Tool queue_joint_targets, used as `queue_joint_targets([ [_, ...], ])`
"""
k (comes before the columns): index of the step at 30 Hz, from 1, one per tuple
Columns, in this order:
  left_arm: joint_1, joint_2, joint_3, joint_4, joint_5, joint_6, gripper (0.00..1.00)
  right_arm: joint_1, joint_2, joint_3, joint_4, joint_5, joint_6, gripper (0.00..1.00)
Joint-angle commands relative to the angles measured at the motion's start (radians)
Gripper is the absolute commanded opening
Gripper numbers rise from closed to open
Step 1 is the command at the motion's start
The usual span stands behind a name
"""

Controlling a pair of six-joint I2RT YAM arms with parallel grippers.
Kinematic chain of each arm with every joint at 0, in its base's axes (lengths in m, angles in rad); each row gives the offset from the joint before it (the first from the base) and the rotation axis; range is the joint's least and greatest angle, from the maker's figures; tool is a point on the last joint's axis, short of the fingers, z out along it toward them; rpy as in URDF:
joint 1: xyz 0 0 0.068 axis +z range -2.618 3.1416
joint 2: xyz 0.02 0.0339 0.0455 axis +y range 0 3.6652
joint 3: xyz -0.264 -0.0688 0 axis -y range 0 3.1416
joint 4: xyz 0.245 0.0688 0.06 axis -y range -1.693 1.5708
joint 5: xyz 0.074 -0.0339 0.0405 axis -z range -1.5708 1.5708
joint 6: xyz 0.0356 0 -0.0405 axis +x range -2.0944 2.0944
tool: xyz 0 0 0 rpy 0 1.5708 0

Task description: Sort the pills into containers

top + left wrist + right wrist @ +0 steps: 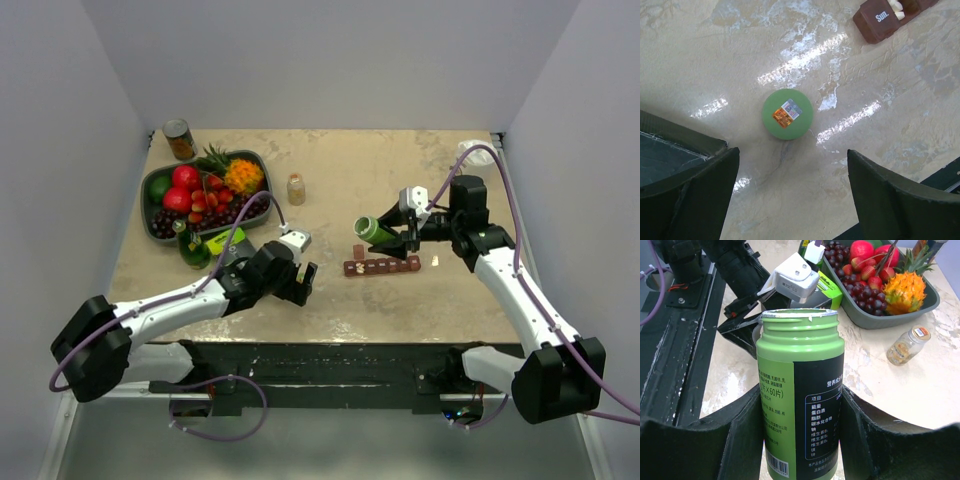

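The containers are a dark red-brown strip of small compartments lying mid-table. Its "Sun." end shows in the left wrist view, with white pills in an open compartment beside it. My right gripper is shut on an uncapped green pill bottle, tilted with its mouth up just above the strip's left end. My left gripper hangs open over the table, left of the strip. A round green cap lies flat just beyond its fingers. A small white piece lies right of the strip.
An oval fruit tray sits back left, with a dark green glass bottle and a green box by its near side. A tin can stands behind it. A small clear bottle stands right of the tray.
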Motion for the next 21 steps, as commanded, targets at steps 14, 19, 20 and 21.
queue_joint_targets([
  [14,-0.021,0.073,0.089,-0.025,-0.063,0.039,0.92,-0.003,0.001,0.004,0.013,-0.045,-0.018,0.00],
  [19,-0.021,0.088,0.097,-0.025,-0.060,0.042,0.92,-0.005,0.002,0.002,0.014,-0.045,-0.018,0.00],
  [20,-0.021,0.091,0.098,-0.025,-0.060,0.042,0.92,-0.006,0.001,0.002,0.013,-0.047,-0.018,0.00],
  [21,-0.021,0.093,0.100,-0.025,-0.060,0.043,0.92,-0.006,0.001,0.002,0.013,-0.047,-0.018,0.00],
])
